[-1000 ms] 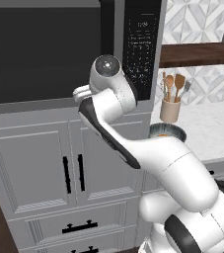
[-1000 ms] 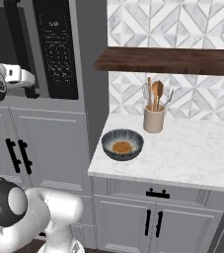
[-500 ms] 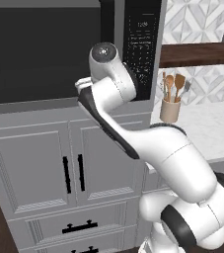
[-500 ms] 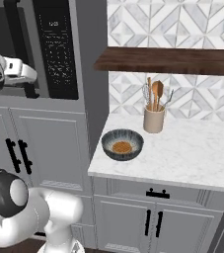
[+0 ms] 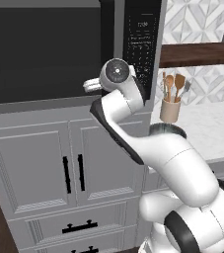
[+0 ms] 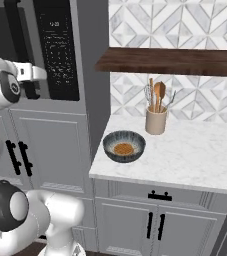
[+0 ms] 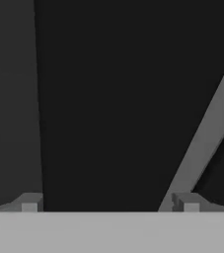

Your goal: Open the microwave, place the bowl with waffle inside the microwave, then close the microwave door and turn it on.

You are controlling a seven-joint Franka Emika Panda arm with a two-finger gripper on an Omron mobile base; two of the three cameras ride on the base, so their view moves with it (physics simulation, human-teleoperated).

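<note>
My gripper (image 7: 108, 205) is spread wide and empty, facing the microwave door (image 5: 44, 49). Its black bar handle (image 6: 16, 35) runs vertically, directly ahead of my jaws. The bowl (image 6: 124, 146) waits on the counter right of that handle.

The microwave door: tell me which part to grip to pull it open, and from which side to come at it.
Grip the long black vertical bar handle at the right edge of the microwave door, beside the keypad. Come straight from the front, with the open gripper straddling the bar sideways: it stands upright and proud of the glass, so the fingers can probably close behind it.
</note>
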